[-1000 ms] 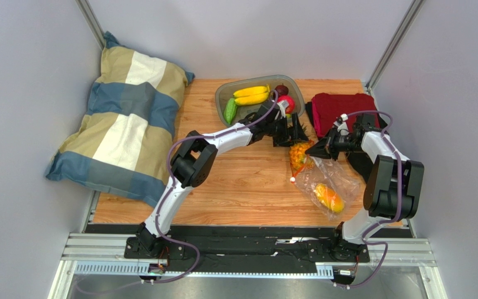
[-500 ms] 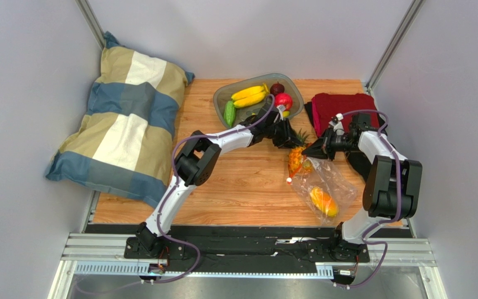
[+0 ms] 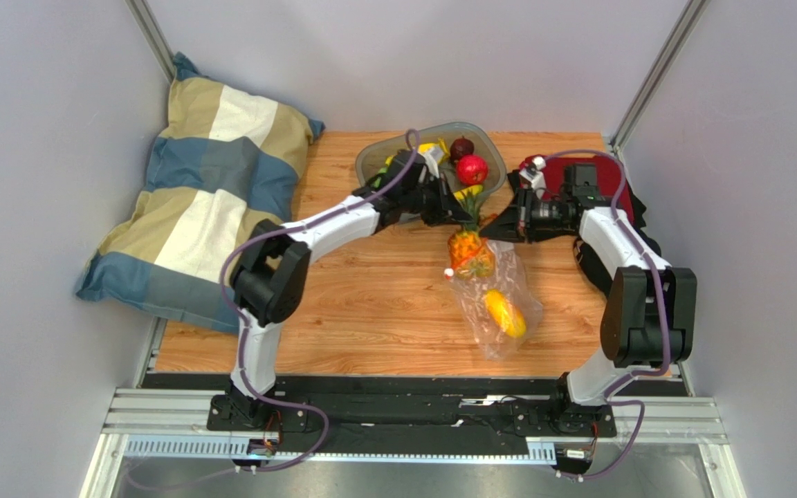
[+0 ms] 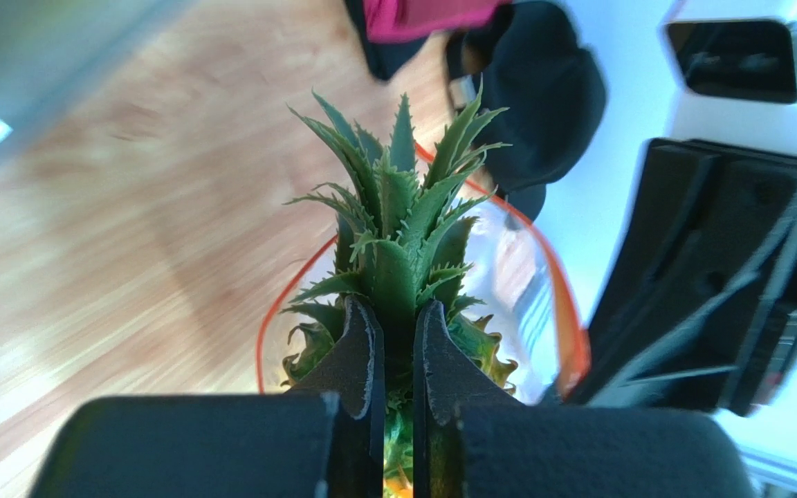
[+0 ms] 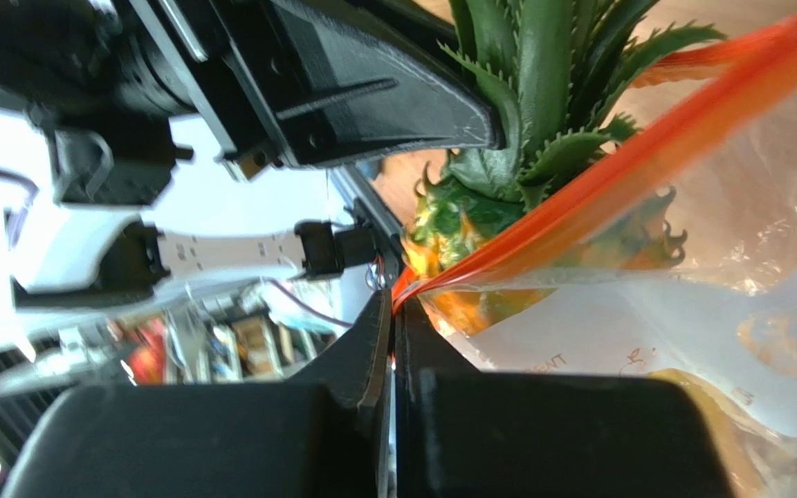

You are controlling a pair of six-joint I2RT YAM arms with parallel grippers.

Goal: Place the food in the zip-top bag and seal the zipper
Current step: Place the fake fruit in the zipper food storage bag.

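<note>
Two grippers meet over the wooden table [image 3: 371,311], both closed on something. The left gripper [image 4: 392,322] has its fingers pressed together on the green crown of the one pineapple [image 4: 397,239]. The right gripper [image 5: 392,311] has its jaws pinched on the orange-red zipper [image 5: 683,122] of the one zip-top bag [image 3: 517,282].

From above, the bag lies at about four o'clock from the table's middle, with its mouth at its twelve o'clock end. The pineapple's body sits in that mouth. The zipper strip loops around it and the crown stands out above the strip. One small white slider [image 3: 448,274] shows at the bag's nine o'clock edge. One orange-yellow mango [image 3: 503,313] lies inside the bag, at five o'clock from the pineapple.

One grey-green tray [image 3: 496,161] sits at the table's twelve o'clock. It holds one red round fruit [image 3: 472,169], one dark purple fruit [image 3: 462,146] and yellow bananas [image 3: 432,151]. The left arm partly hides the bananas, so their number cannot be told.

One striped pillow [image 3: 210,208] lies at nine o'clock, and one red cloth [image 4: 423,12] at two o'clock.

One white label [image 5: 621,332] shows on the bag, and its faint print is too small to read.
</note>
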